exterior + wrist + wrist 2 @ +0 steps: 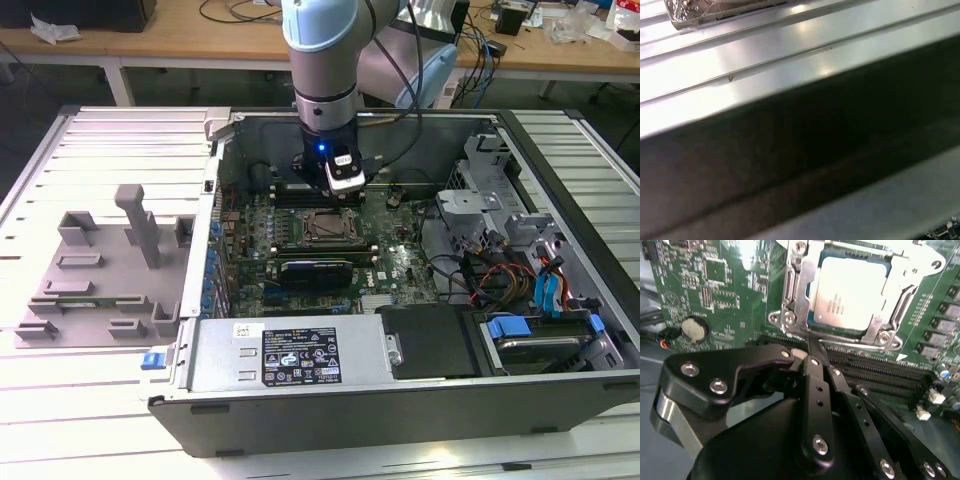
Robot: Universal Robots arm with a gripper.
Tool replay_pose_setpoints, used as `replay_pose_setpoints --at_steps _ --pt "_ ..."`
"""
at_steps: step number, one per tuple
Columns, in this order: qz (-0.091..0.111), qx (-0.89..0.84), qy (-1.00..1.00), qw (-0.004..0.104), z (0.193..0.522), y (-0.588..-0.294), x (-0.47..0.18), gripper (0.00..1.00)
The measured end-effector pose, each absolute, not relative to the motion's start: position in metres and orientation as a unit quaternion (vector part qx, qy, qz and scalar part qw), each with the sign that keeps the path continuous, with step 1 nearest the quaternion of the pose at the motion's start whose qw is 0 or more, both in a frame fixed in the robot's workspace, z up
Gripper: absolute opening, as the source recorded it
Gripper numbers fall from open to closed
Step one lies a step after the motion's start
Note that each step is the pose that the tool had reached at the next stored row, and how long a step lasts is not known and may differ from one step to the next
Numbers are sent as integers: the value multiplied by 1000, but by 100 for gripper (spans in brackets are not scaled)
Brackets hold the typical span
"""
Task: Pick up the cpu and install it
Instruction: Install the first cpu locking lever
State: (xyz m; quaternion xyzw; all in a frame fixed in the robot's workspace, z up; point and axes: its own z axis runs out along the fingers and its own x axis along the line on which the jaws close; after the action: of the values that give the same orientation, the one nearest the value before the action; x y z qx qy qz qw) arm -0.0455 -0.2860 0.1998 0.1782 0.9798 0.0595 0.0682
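Note:
The cpu (852,290), a flat square chip with a shiny silver top, lies inside the motherboard socket (795,300) with the metal frame around it. My gripper (811,356) hangs just beside the socket's edge, its black fingers (816,390) pressed together with nothing visible between them. In the exterior view the gripper (341,186) is inside the open computer case, directly behind the socket (328,229) on the green motherboard (395,262).
Memory slots (880,372) run beside the socket, and a coin battery (693,329) sits on the board. The case (330,375) holds drive bays and cables (520,280) on the exterior view's right. A grey fixture (110,265) stands on the ribbed table (765,55).

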Motion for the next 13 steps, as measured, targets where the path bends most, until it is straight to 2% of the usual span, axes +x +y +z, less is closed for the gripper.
replay_pose_setpoints --at_steps 6,9,13 --pt "72 179 979 66 207 -288 -46 11" --pt "67 179 979 67 222 -288 -46 11" --pt "58 178 980 69 225 -292 -46 11"
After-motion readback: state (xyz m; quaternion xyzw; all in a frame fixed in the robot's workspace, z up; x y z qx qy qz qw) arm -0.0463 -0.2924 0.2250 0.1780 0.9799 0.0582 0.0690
